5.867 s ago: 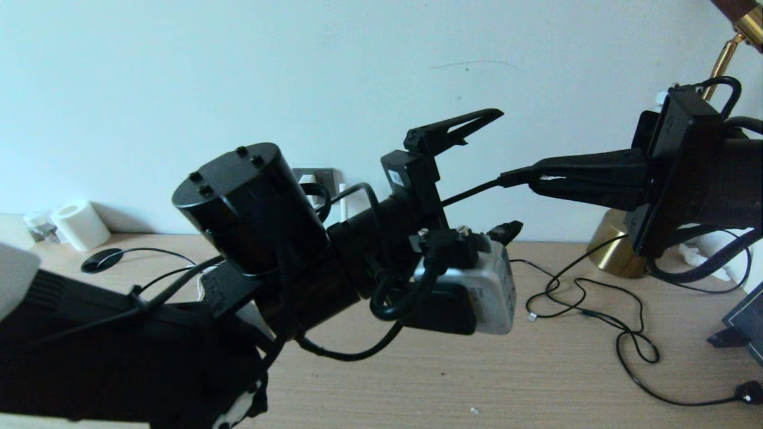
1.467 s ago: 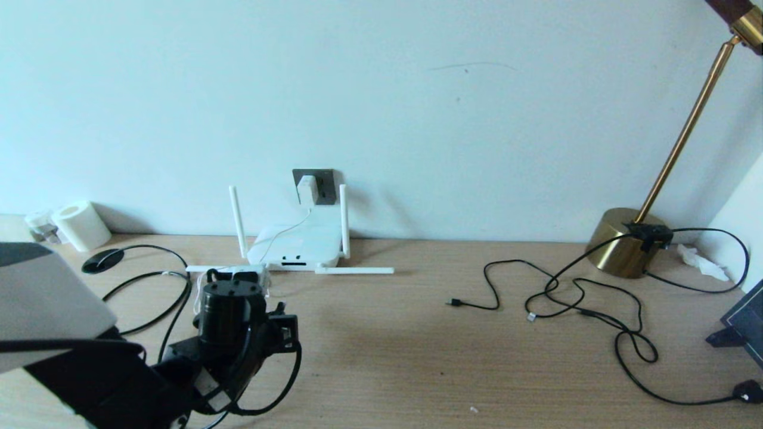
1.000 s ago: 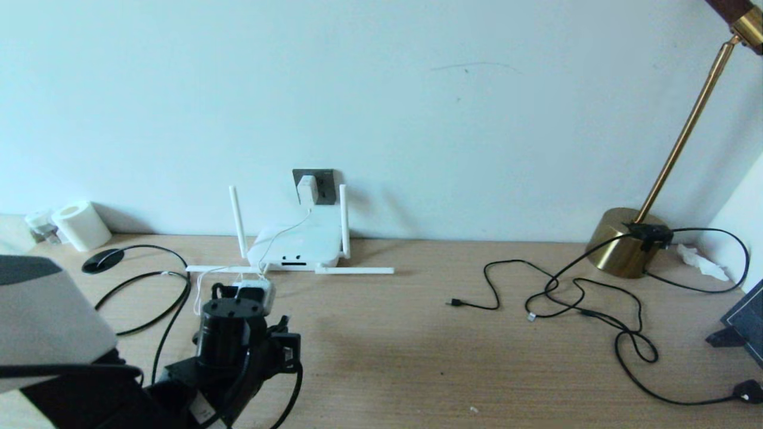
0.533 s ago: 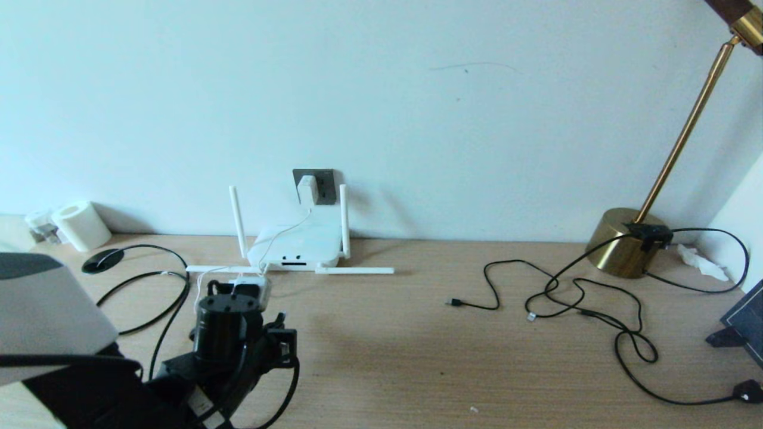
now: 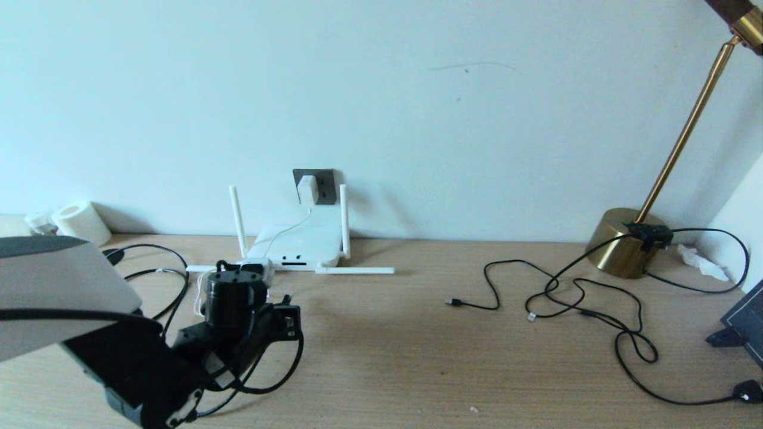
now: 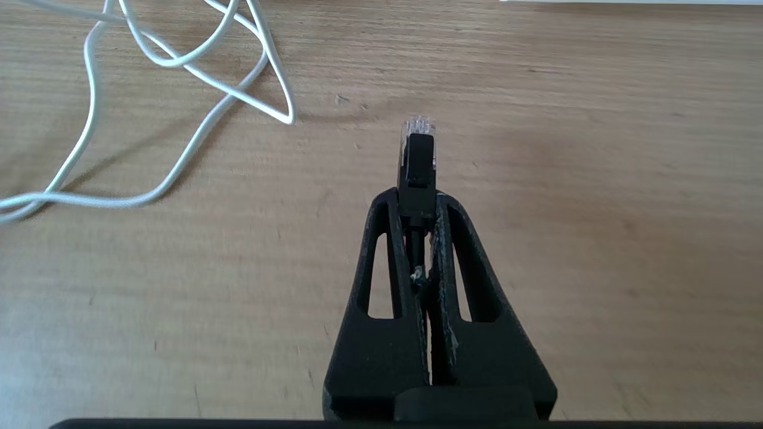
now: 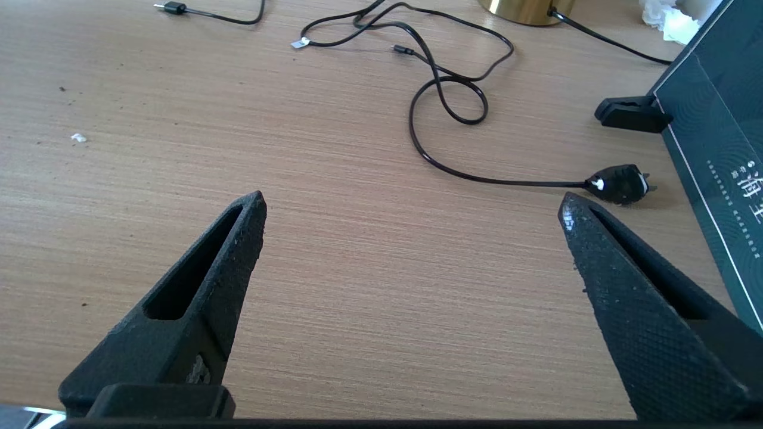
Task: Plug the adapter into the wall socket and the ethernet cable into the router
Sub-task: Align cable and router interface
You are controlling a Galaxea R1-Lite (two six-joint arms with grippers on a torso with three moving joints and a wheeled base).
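The white adapter [image 5: 307,189] sits in the dark grey wall socket [image 5: 323,182], and its thin white cord [image 6: 179,59] runs down to the table. Below it lies the white router [image 5: 296,243], with two antennas upright and two flat. My left arm [image 5: 229,304] is low over the table just in front of the router. In the left wrist view, my left gripper [image 6: 418,199] is shut on the black ethernet cable's plug, whose clear tip [image 6: 418,126] sticks out past the fingertips. The cable [image 5: 186,286] loops to the left. My right gripper [image 7: 411,205] hangs open over bare table.
A brass lamp base [image 5: 623,241] stands at the back right. Thin black cables [image 5: 566,292] with a USB plug [image 5: 454,302] sprawl over the right half of the table. A black mains plug [image 7: 620,185] and a dark box [image 7: 715,119] lie at the right edge, a paper roll [image 5: 80,225] at the far left.
Both arms came down from in front of the head camera and the right arm left its view. Over the last second the left wrist shifted a little toward the router.
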